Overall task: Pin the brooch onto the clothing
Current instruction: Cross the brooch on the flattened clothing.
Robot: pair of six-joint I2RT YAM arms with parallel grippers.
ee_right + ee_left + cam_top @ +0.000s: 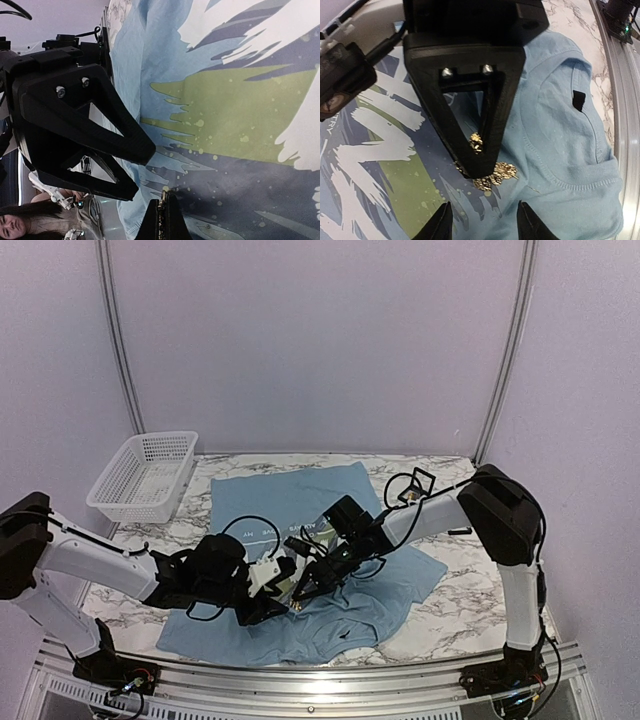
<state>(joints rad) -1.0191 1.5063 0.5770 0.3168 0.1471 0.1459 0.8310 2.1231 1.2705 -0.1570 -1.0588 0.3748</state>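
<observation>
The clothing point(290, 495) is a light blue T-shirt with white, green and dark brush strokes, spread flat on the marble table. In the left wrist view the brooch point(502, 172) is a small glittering gold piece lying on the clothing point(560, 130) near the collar. My right gripper point(479, 167) comes down from above with its tips on the brooch. In the right wrist view, the right gripper point(166, 194) is shut with a thin gold edge of the brooch point(161, 215) between its fingers. My left gripper point(484, 222) hangs open just short of the brooch, holding nothing. Both grippers meet over the shirt's near half point(295, 585).
A white mesh basket point(145, 475) stands at the table's back left, off the shirt. A small black square case point(418, 483) lies near the shirt's far right corner. The aluminium rail point(300, 680) runs along the near edge, close to the shirt's collar side point(620, 100).
</observation>
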